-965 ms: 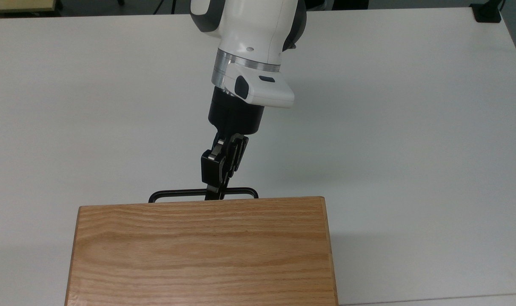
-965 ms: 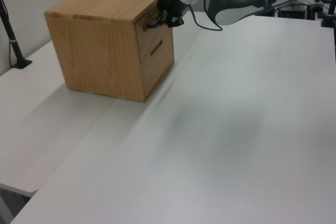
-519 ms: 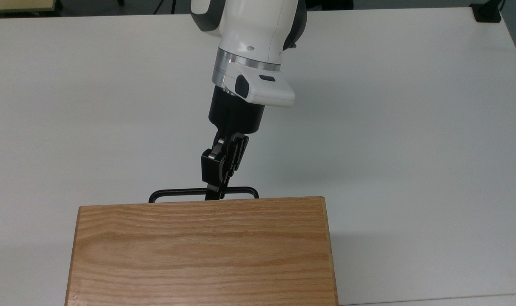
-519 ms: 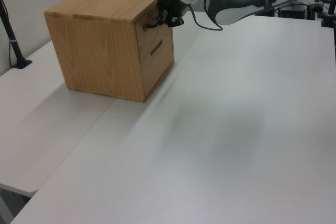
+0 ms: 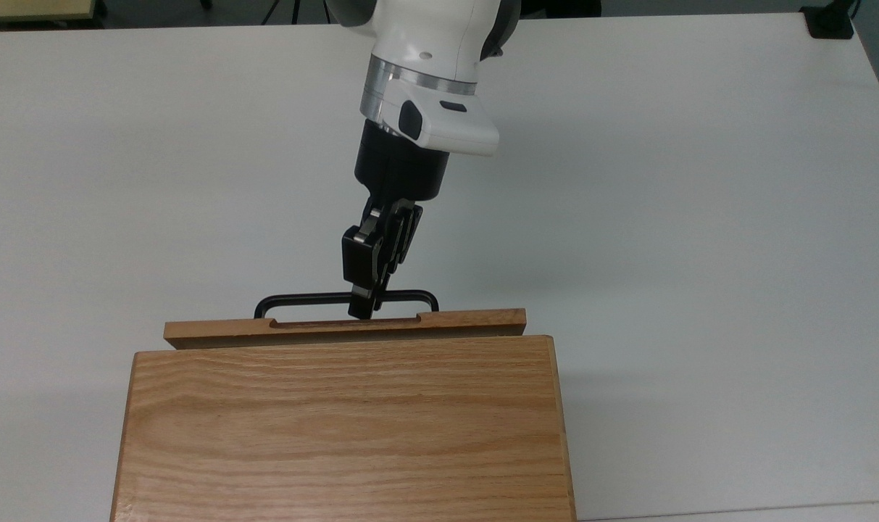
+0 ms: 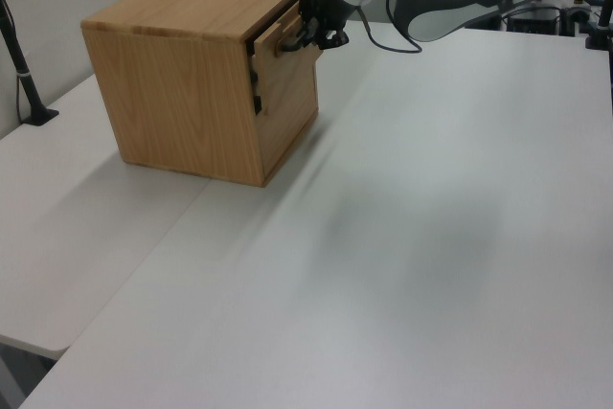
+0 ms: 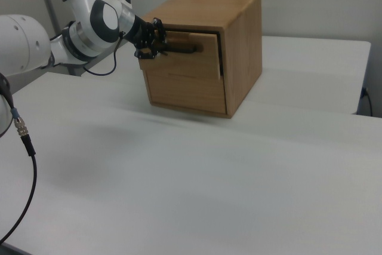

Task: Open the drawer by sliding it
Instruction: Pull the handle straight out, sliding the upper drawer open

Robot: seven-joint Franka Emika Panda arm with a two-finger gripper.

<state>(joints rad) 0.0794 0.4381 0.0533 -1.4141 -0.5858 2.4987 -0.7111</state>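
The drawer (image 5: 345,328) is the upper one of an oak-grain cabinet (image 5: 345,428) and sticks out a short way from the casing. Its front panel (image 7: 192,59) carries a long thin black bar handle (image 5: 294,298). My gripper (image 5: 361,308) reaches down from the white arm and is shut on the middle of that handle. The left view has the gripper (image 6: 316,34) at the drawer's (image 6: 283,35) pulled-out front, with a dark gap behind the panel. In the right view the gripper (image 7: 156,45) holds the handle (image 7: 181,48) from the right view's left.
The cabinet stands on a white table (image 5: 700,217) with wide open surface around it. A second, lower drawer front (image 7: 185,91) sits flush. A black pole (image 6: 19,55) rises at the left view's left edge, and a cable (image 7: 24,141) hangs at the right view's left.
The drawer has slid out of the cabinet a short way toward the arm. My gripper moved back with the handle, still shut on it.
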